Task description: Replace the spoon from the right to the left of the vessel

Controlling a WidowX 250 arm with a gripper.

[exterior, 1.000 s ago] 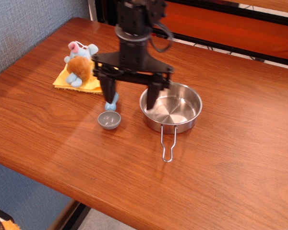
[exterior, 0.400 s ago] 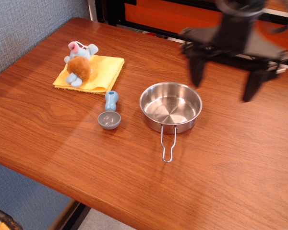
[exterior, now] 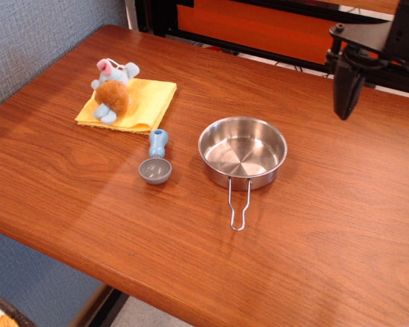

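The spoon [exterior: 156, 161] lies on the table to the left of the vessel, its grey bowl toward the front and its light-blue handle pointing back. The vessel [exterior: 243, 151] is a shiny steel pan with its wire loop handle pointing toward the front edge. My gripper [exterior: 382, 109] is at the far right, well away from both, lifted above the table. It is open and empty; one finger [exterior: 345, 90] shows fully, the other is cut by the frame edge.
A small stuffed toy [exterior: 113, 90] lies on a yellow cloth [exterior: 142, 103] at the back left. The wooden table [exterior: 313, 238] has its front edge running across the bottom. A black and orange frame [exterior: 259, 24] stands behind.
My gripper was above the spoon and pan a second ago, open. It has risen and swung far to the right. The spoon stays to the left of the pan.
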